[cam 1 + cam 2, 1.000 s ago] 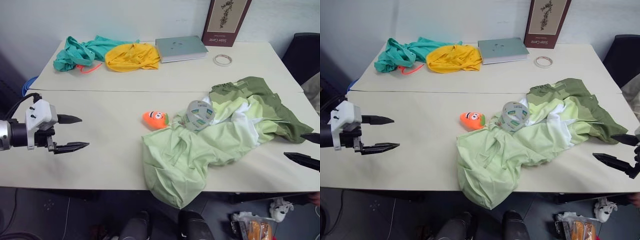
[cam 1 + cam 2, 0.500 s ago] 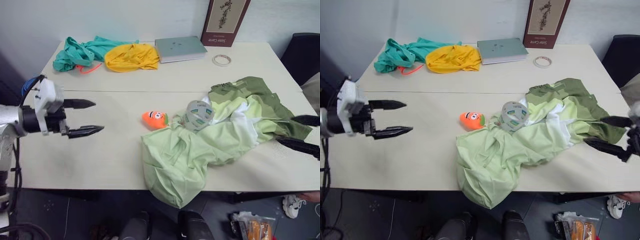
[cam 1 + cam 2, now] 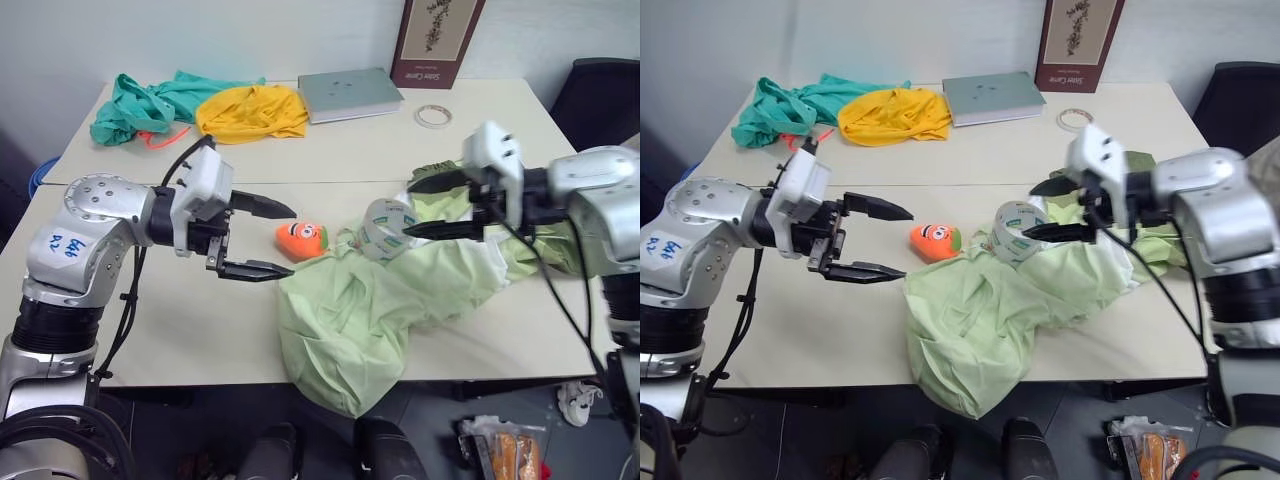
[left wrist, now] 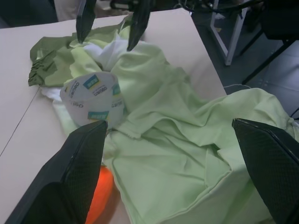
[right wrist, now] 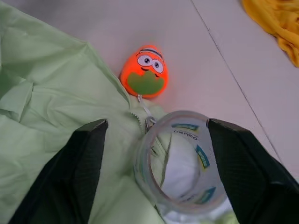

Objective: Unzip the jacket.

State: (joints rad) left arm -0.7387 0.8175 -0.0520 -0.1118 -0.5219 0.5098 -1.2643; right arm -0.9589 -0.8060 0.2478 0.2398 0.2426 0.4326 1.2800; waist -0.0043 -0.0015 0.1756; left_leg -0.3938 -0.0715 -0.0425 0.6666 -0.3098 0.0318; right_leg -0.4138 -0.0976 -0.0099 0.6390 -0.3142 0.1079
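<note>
L gripper (image 3: 272, 240) has swung in toward the orange toy (image 3: 305, 238), fingers wide, empty. Jacket (image 3: 390, 300) lies crumpled on desk (image 3: 180, 330), tape roll (image 3: 385, 228) on it. R gripper (image 3: 425, 205) now over roll, fingers apart, holding nothing. I'm abt to hunt the zip.

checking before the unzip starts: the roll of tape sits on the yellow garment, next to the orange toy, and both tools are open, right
Not quite. The roll of tape sits on the jacket, not the yellow garment on the far table. The left eye view shows it. It is next to the orange toy, and the left tool and right tool are open.
</note>
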